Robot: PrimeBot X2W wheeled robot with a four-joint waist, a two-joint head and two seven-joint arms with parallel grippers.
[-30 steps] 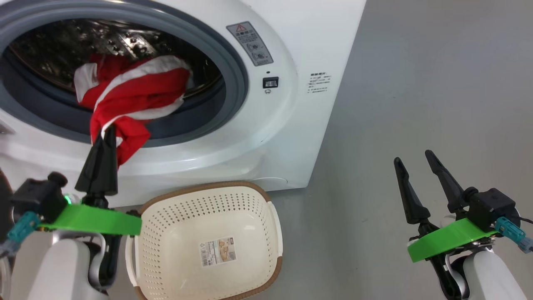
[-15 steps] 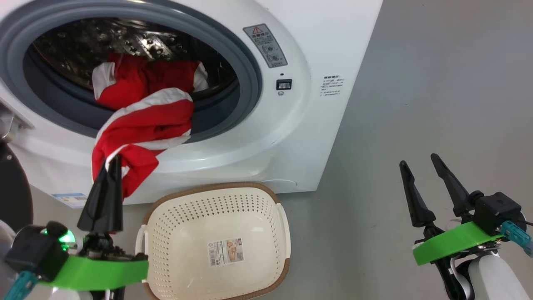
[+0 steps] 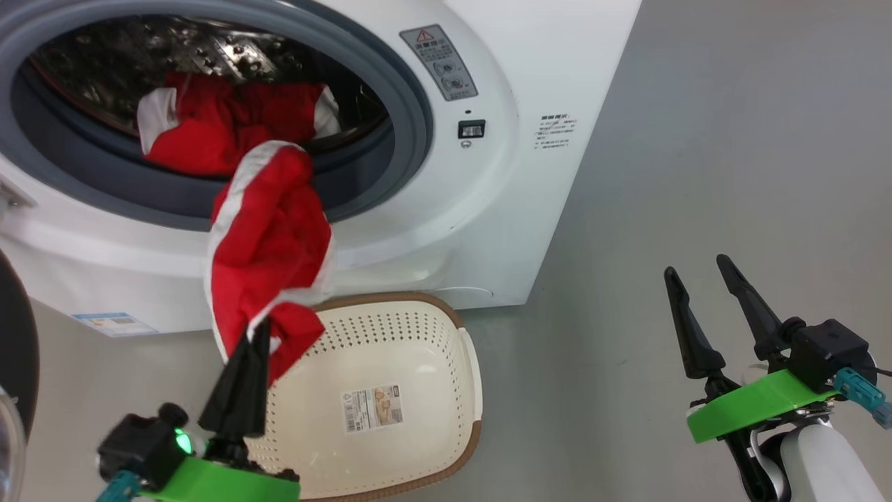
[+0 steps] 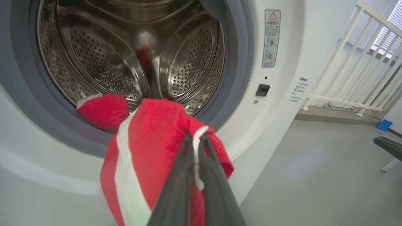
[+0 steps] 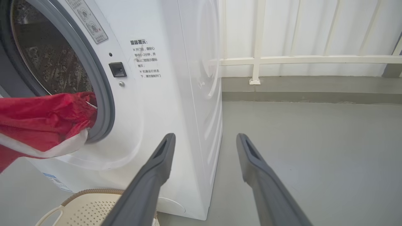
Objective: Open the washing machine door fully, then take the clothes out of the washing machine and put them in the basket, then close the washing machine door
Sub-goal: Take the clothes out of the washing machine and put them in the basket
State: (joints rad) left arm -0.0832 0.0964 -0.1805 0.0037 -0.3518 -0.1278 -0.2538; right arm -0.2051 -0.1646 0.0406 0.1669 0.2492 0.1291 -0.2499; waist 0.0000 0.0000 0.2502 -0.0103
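Left side: left gripper [image 3: 261, 328] has its fingers pressed together, pinching a fold of one red garment [image 3: 272, 230] near its lower end; a strip of white trim is caught between the tips in the left wrist view. The gripper sits below the cloth, fingers pointing up into it

Held garment: outside the drum [image 4: 125, 62], hanging down the white front of the washing machine [image 3: 529, 70]. Upper end at the lower lip of the grey rubber ring [image 3: 411, 132]; lower end above the rear left corner of the basket [image 3: 425, 348], overlapping its brown rim in the head view. Cloth touching the rim or not: cannot tell

In the drum: second red garment [image 3: 209, 132], bunched against the front lip, behind and above the held one, apart from the left gripper

The basket stands upright on the grey floor [image 3: 732, 139], just in front of the machine and below the opening, paper label [image 3: 371, 408] showing on its bottom

Right side: right gripper [image 3: 694, 266], fingers spread wide apart over bare floor, well to the right of machine and basket, away from both garments

Far left of the head view: dark rim of the washing machine door [image 3: 14, 335], swung clear of the opening
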